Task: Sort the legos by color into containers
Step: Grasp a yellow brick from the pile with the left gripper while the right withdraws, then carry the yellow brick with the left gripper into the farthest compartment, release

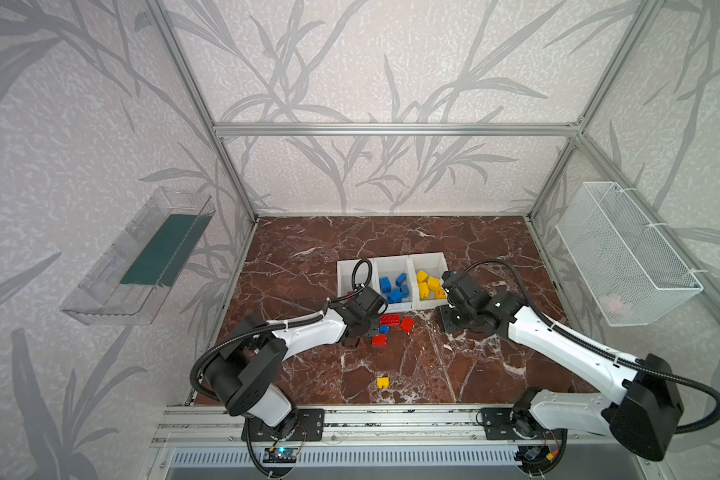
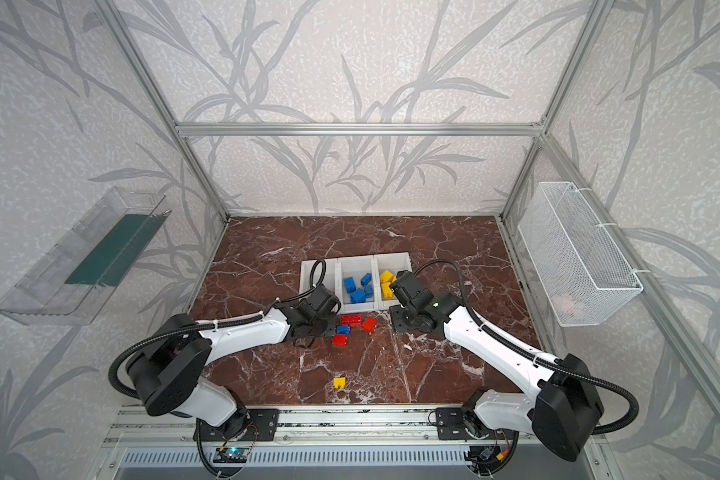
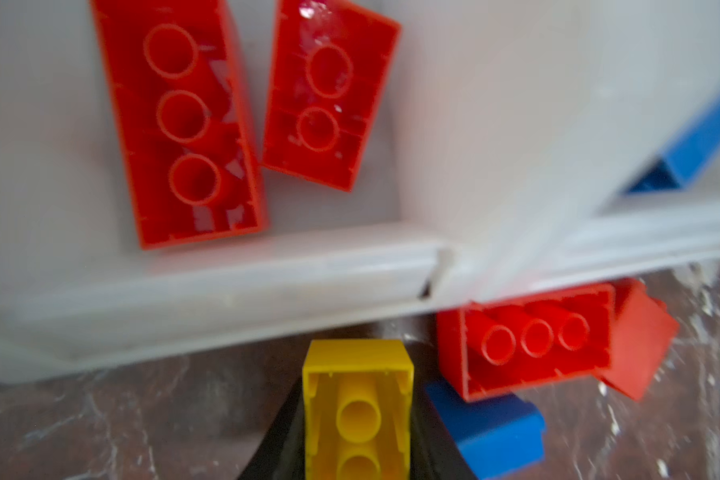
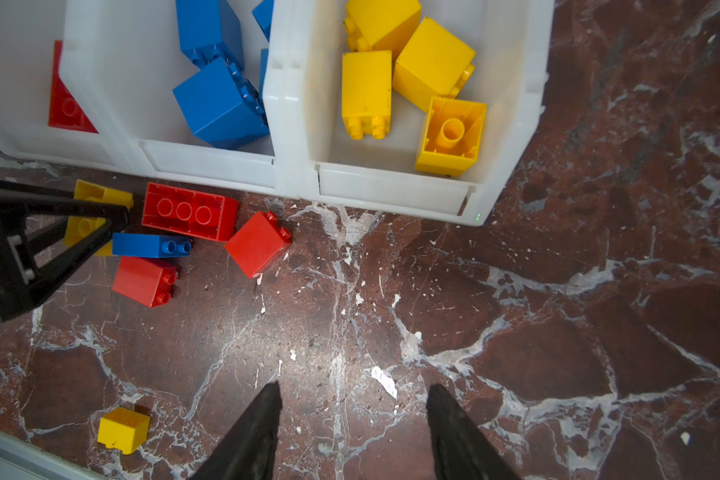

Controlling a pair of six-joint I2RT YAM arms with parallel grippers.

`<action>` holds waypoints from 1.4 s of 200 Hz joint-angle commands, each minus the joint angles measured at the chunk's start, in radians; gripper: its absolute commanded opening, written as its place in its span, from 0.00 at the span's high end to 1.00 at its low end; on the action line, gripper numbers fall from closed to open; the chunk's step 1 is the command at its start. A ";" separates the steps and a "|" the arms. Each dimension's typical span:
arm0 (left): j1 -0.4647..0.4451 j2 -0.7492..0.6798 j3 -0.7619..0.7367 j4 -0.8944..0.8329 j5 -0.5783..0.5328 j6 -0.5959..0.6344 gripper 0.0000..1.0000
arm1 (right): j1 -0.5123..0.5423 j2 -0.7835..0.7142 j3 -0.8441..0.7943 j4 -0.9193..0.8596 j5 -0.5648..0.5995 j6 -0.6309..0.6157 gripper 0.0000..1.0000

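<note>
Your left hand (image 4: 123,214) clamped yellow lego (image 3: 357,399) just beside containers (image 4: 208,166), mostly filled by color; right hand (image 4: 352,399) half-spread, empty. Three red legos (image 4: 188,212), blue lego (image 4: 150,245), stray yellow brick (image 4: 123,430) near worktop (image 4: 516,332) front edge lay unsorted.

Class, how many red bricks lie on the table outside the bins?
3. The long red brick lies by the bins, the angled red brick beside it, the third red brick by the blue brick. The left arm may hide others.

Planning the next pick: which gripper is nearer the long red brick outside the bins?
Left. The left gripper, gripping a yellow brick, is beside the long red brick; the right gripper hovers apart by the yellow bin.
</note>
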 commanded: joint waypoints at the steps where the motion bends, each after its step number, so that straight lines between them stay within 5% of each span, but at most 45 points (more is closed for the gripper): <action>1: -0.044 -0.063 0.035 -0.048 0.071 0.064 0.68 | -0.024 -0.074 0.003 -0.023 0.043 -0.020 0.43; 40: -0.067 0.022 0.215 -0.006 0.175 0.156 0.68 | -0.097 -0.179 0.017 -0.078 0.064 -0.045 0.43; 103: -0.057 0.417 0.731 -0.052 0.261 0.306 0.66 | -0.138 -0.304 -0.003 -0.184 0.090 -0.055 0.43; 180: -0.004 0.734 1.106 -0.078 0.287 0.307 0.66 | -0.140 -0.378 -0.035 -0.247 0.080 -0.016 0.44; 194: 0.000 0.762 1.147 -0.089 0.292 0.311 0.63 | -0.139 -0.380 -0.036 -0.251 0.081 -0.012 0.44; 212: 0.003 0.777 1.176 -0.104 0.289 0.315 0.42 | -0.139 -0.381 -0.035 -0.253 0.079 -0.011 0.43; 226: 0.005 0.768 1.166 -0.100 0.280 0.316 0.35 | -0.140 -0.379 -0.031 -0.253 0.081 -0.011 0.42; 280: 0.028 0.601 0.996 0.009 0.276 0.292 0.32 | -0.140 -0.368 -0.024 -0.235 0.042 -0.032 0.42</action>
